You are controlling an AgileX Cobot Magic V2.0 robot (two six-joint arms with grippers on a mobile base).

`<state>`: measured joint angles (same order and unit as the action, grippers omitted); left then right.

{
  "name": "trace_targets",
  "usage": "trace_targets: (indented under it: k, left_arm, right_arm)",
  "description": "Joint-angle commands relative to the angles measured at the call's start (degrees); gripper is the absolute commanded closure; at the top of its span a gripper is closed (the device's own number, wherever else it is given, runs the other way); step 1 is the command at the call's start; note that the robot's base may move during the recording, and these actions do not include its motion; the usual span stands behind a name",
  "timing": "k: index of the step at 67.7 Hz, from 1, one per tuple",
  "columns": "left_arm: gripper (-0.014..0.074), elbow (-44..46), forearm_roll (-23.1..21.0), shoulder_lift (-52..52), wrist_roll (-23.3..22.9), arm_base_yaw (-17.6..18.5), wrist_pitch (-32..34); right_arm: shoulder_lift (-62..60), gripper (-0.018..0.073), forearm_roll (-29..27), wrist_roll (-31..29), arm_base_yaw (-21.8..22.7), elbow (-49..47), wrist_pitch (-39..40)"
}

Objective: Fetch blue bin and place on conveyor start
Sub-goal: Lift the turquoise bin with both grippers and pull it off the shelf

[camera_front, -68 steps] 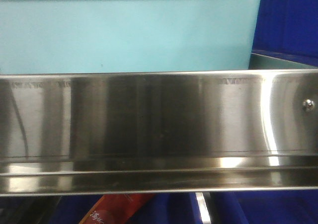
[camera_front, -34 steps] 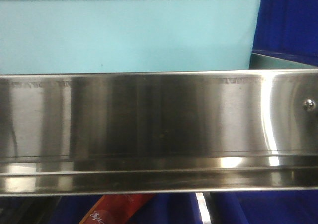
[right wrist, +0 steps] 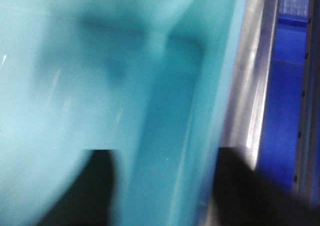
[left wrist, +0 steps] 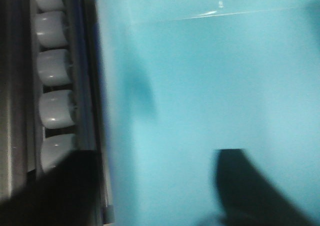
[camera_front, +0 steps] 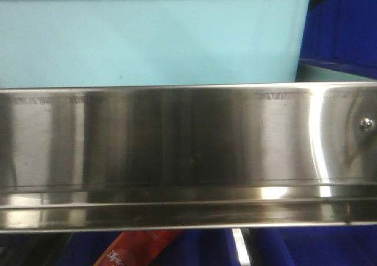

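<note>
Nearest, low under the steel rail (camera_front: 188,154): a red packet (camera_front: 141,247) printed with pale Chinese characters. It is cropped and too small for me to read.

Rail: brushed and shiny, spanning the whole front view. Faint stamped marks run along its top edge, illegible. There is one small screw head (camera_front: 366,123) near its right end.

Directly behind the rail's top edge: the blue bin (camera_front: 153,42). It is pale aqua, smooth plastic, with a thin rim line near the top and a right wall that tapers inward going down. It covers most of the rail's length and stops short of the right end. Dark blue crates (camera_front: 344,24) stand beyond it on that side.

My left gripper (left wrist: 152,156): jaws well apart, blurred. One dark finger sits outside the bin, beside a row of white rollers (left wrist: 55,70). The other hangs over the bin's aqua plastic, with the bin's side wall running between them. I cannot tell whether either pad touches.

My right gripper (right wrist: 165,153): jaws likewise apart, astride the bin's opposite wall. One finger is over the bin's floor, the other on the steel-rail side. Contact not discernible. More dark blue lies past the steel.
</note>
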<state>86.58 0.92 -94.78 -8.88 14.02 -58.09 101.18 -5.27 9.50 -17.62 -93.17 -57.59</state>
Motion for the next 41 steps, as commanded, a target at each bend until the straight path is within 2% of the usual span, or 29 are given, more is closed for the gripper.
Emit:
trace_targets:
  k: [1, 6, 27, 41]
  left_arm:
    - [0.0487, 0.5, -0.5, 0.4, -0.3, -0.1, 0.3]
    - [0.0703, 0.5, -0.5, 0.4, -0.3, -0.1, 0.4]
    - [0.0708, 0.5, -0.5, 2.4, -0.3, -0.1, 0.0]
    - [0.0708, 0.5, -0.9, 9.4, -0.3, -0.1, 0.0]
  right_arm:
    - [-0.3, 0.0582, 0.0, 0.1, -0.1, -0.6, 0.7]
    - [-0.3, 0.0728, 0.0, 0.1, -0.1, -0.6, 0.6]
    - [-2.0, 0.0711, 1.0, 0.1, -0.1, -0.6, -0.8]
    - [-8.0, 0.0711, 1.1, 0.1, -0.1, -0.6, -1.1]
